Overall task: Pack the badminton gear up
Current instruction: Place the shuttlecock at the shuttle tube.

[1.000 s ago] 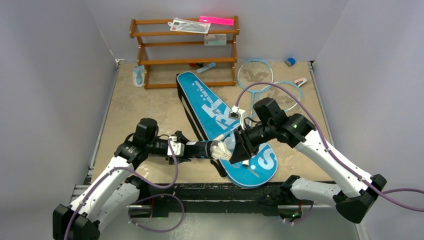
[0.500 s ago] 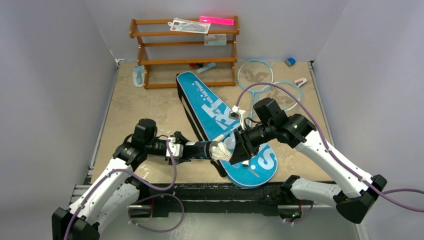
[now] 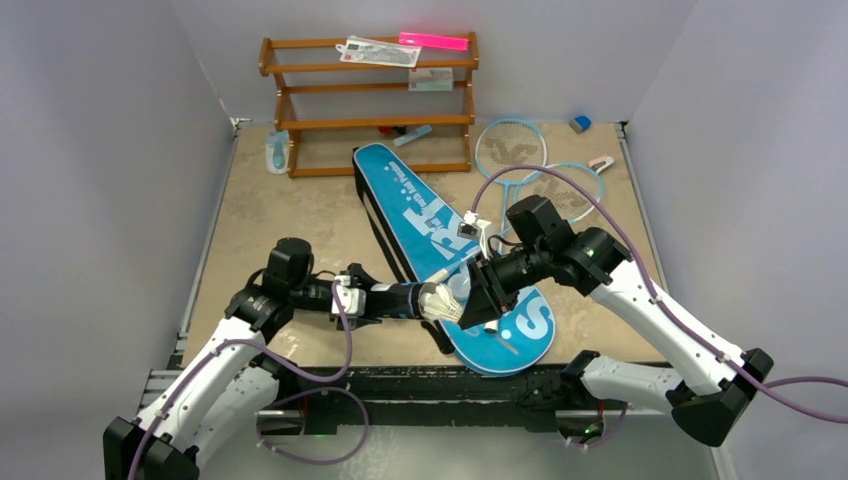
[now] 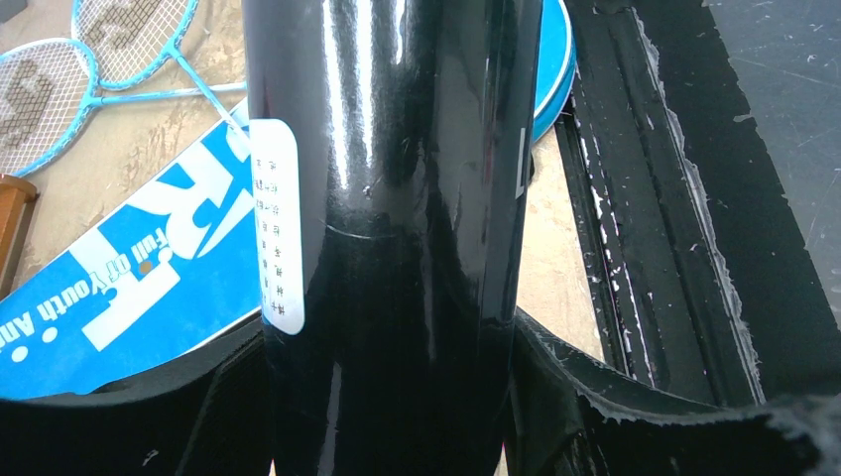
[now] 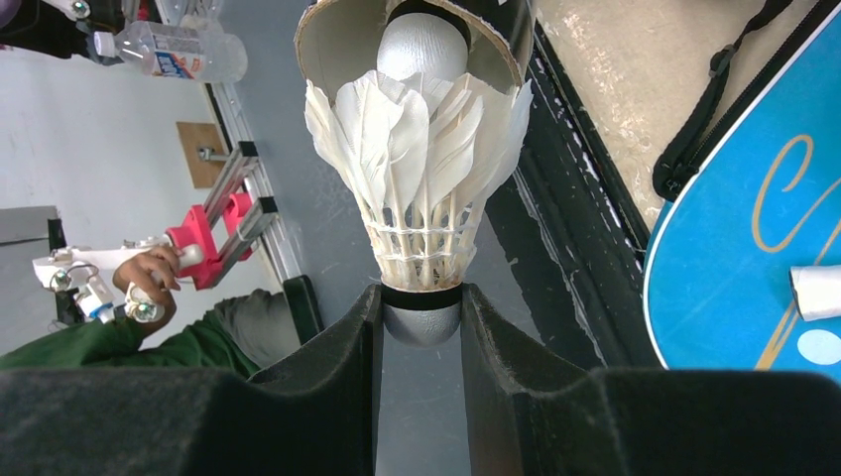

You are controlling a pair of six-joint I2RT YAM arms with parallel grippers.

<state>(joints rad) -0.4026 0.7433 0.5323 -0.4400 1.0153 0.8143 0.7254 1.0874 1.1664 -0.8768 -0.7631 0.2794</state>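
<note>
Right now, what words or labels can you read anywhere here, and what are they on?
"S" and "RT": big white letters on the blue bag; the letters between are covered.
"Full Of Youth An": a small white line on the same bag, cut off at the picture's edge.
White label on the black tube: print too small to read.
Cards on the wooden rack: too small to read.

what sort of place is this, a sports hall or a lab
Most likely a robotics lab cell: a left arm and right arm bolted at the table edge, plain grey walls boxing it in, and a person in green holding a pink-handled device nearby.
</note>
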